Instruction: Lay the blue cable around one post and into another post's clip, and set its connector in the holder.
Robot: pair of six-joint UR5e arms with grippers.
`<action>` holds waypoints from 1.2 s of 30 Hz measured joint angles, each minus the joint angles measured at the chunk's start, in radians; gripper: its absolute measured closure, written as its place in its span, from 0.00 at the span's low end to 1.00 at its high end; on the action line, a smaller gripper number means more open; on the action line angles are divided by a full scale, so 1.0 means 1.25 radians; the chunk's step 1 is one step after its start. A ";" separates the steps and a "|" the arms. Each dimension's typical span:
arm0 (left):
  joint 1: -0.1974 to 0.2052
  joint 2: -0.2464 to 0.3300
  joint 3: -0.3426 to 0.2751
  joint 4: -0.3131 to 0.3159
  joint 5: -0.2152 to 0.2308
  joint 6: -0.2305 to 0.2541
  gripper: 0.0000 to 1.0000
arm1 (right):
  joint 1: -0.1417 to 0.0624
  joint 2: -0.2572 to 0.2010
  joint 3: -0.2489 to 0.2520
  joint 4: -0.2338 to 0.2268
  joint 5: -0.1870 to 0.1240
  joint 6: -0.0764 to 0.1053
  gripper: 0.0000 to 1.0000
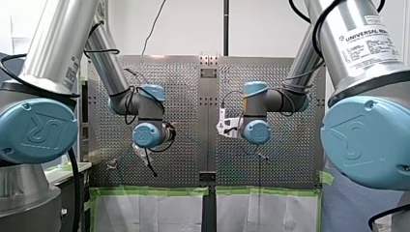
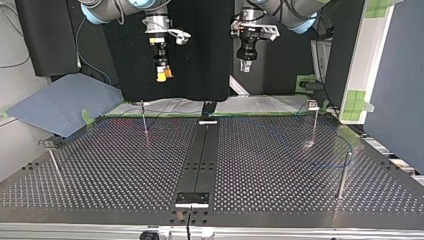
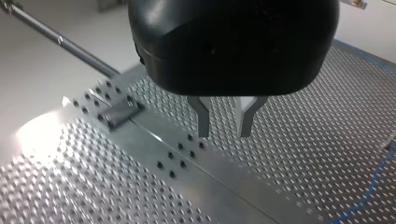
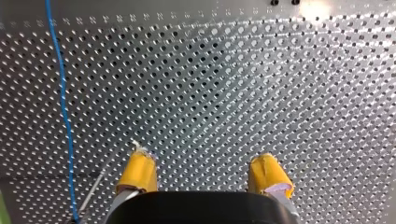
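Right wrist view: my right tool (image 4: 203, 170) is wide and empty, my left tool (image 3: 224, 126) is open too. I'd centre over the blue cable (image 4: 63, 116) before pinching.

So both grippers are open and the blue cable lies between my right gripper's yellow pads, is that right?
Not quite: in the right wrist view the blue cable lies on the table beside my right gripper, not between its pads.

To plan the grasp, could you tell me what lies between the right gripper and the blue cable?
In the right wrist view, only bare table and one thin post lie between the right gripper and the cable beside it.
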 joint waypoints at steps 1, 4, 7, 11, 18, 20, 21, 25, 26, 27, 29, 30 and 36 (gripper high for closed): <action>-0.007 0.006 0.000 0.003 -0.007 0.007 0.00 | 0.009 0.000 0.004 -0.004 0.009 0.003 0.00; -0.025 0.028 0.000 0.005 -0.029 0.029 0.00 | 0.034 0.000 0.018 -0.021 0.032 0.008 0.00; -0.028 0.050 0.000 0.004 -0.051 0.051 0.00 | 0.056 0.000 0.028 -0.037 0.045 0.015 0.00; -0.017 0.074 0.000 -0.013 -0.080 0.080 0.00 | 0.084 0.000 0.033 -0.037 0.057 0.032 0.00; 0.027 0.082 -0.019 -0.052 -0.126 0.129 0.00 | 0.092 0.000 0.035 -0.035 0.062 0.054 0.00; 0.040 0.082 -0.031 -0.050 -0.128 0.142 0.00 | 0.088 0.000 0.035 -0.034 0.062 0.058 0.00; 0.046 0.083 -0.036 -0.047 -0.126 0.147 0.00 | 0.086 0.000 0.035 -0.034 0.062 0.059 0.00; 0.070 0.083 -0.060 -0.027 -0.108 0.172 0.00 | 0.078 0.000 0.035 -0.035 0.060 0.057 0.00; 0.078 0.083 -0.068 -0.021 -0.101 0.180 0.00 | 0.077 0.000 0.035 -0.035 0.060 0.057 0.00; 0.084 0.083 -0.073 -0.016 -0.095 0.186 0.00 | 0.077 0.000 0.035 -0.035 0.059 0.056 0.00; 0.099 0.083 -0.083 -0.009 -0.080 0.201 0.00 | 0.076 0.000 0.035 -0.034 0.059 0.055 0.00; 0.106 0.083 -0.085 -0.008 -0.073 0.208 0.00 | 0.076 0.000 0.035 -0.034 0.058 0.054 0.00; 0.148 0.083 -0.090 -0.003 -0.044 0.250 0.00 | 0.075 0.000 0.036 -0.033 0.056 0.053 0.00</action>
